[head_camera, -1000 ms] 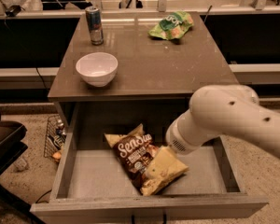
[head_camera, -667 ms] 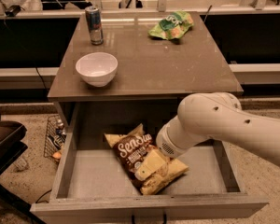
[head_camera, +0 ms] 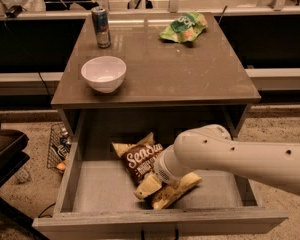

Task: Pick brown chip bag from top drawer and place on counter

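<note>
The brown chip bag [head_camera: 140,160] lies in the open top drawer [head_camera: 100,189], dark brown centre with white script, pale yellow ends pointing back left and front right. My white arm [head_camera: 225,156] reaches in from the right, low over the bag. My gripper [head_camera: 152,180] is at the arm's tip, down on the bag's front half and covering part of it. The counter [head_camera: 175,69] is the grey-brown top above the drawer.
On the counter stand a white bowl [head_camera: 104,73] at front left, a can [head_camera: 101,27] at back left and a green chip bag [head_camera: 184,27] at back right. A wire basket [head_camera: 57,146] sits on the floor left of the drawer.
My arm has moved left and down into the drawer, from beside the bag's right end to over its middle. The bag has stayed where it lay.
</note>
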You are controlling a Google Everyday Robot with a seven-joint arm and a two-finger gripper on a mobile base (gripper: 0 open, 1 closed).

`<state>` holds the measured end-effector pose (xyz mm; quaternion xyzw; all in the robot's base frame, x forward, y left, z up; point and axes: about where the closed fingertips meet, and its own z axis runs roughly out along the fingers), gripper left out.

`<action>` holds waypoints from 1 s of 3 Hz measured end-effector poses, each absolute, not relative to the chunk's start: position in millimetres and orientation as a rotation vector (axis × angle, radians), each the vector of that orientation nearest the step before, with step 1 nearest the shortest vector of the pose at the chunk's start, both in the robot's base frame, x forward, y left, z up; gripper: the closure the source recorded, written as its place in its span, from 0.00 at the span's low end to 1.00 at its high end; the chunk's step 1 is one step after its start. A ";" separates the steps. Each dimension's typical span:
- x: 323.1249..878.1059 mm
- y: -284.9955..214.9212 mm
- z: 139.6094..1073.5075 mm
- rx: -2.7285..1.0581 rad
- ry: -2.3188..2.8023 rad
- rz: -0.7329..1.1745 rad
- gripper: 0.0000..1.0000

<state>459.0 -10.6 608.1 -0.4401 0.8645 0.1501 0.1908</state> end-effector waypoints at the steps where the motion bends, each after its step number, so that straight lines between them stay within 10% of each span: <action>1: 461.5 -9.3 609.6 -1.229 2.418 0.420 0.41; 3: 460.7 -8.5 610.0 -1.234 2.417 0.419 0.87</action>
